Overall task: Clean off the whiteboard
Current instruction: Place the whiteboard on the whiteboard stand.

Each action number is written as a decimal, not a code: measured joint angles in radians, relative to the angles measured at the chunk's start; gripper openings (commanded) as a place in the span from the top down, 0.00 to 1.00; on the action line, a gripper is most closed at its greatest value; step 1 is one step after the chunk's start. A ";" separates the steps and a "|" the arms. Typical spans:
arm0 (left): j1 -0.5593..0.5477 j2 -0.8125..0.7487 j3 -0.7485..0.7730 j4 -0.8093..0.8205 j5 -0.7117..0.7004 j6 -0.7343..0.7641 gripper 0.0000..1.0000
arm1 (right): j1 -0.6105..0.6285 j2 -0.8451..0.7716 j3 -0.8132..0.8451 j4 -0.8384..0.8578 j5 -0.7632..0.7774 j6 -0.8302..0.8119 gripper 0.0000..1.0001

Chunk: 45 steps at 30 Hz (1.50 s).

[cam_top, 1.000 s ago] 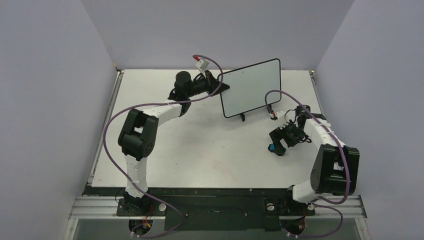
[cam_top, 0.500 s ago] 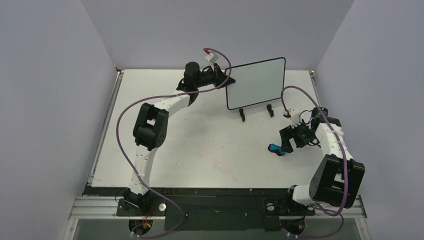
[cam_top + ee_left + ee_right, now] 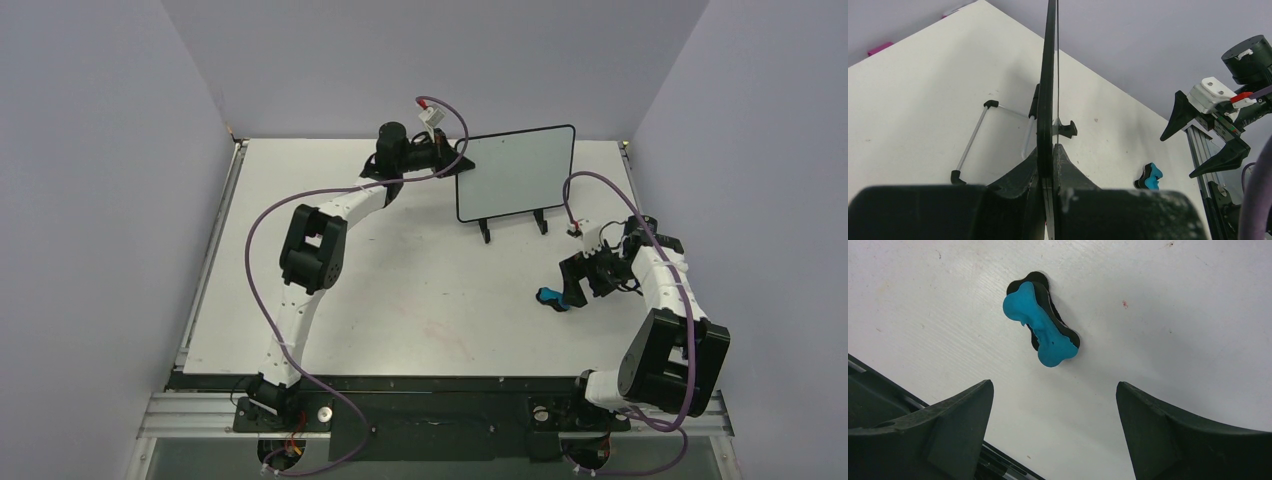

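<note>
The whiteboard [image 3: 516, 172] stands upright at the back of the table, its face blank in the top view. My left gripper [image 3: 458, 165] is shut on its left edge. The left wrist view looks along the board's black frame [image 3: 1048, 75], pinched between the left gripper's [image 3: 1052, 147] jaws. A blue-and-black eraser [image 3: 549, 298] lies loose on the table at the right, also visible as the eraser [image 3: 1148, 176] and the eraser [image 3: 1040, 324]. Just right of it my right gripper [image 3: 568, 288] hangs open and empty; in its wrist view the right gripper [image 3: 1054, 385] shows its fingers spread wide, short of the eraser.
The board's black feet [image 3: 486, 235] and a wire stand [image 3: 970, 145] hang below it, close to the white table [image 3: 400, 300]. Grey walls close in the back and both sides. A metal rail [image 3: 440, 410] runs along the near edge.
The left arm has carried the whiteboard right and back, and its tilt has levelled out. The right gripper drew back to the right of the eraser, then held still.
</note>
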 measured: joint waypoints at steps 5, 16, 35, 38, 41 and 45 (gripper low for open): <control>0.000 0.004 -0.014 0.040 0.001 -0.039 1.00 | 0.000 0.000 0.000 -0.002 0.000 -0.003 0.12; -0.011 -0.001 -0.029 -0.007 -0.043 -0.051 1.00 | 0.000 0.004 0.000 -0.006 -0.001 -0.006 0.12; 0.003 -0.024 -0.217 0.175 -0.034 -0.070 0.92 | -0.012 0.004 0.000 -0.022 -0.013 -0.024 0.12; 0.009 -0.034 -0.251 0.208 -0.040 -0.065 0.73 | -0.012 0.004 0.000 -0.025 -0.014 -0.026 0.12; 0.019 -0.034 -0.278 0.214 -0.050 -0.061 0.67 | -0.012 0.004 0.000 -0.025 -0.015 -0.028 0.12; 0.028 -0.039 -0.284 0.215 -0.064 -0.068 0.63 | -0.012 0.003 0.000 -0.026 -0.014 -0.029 0.12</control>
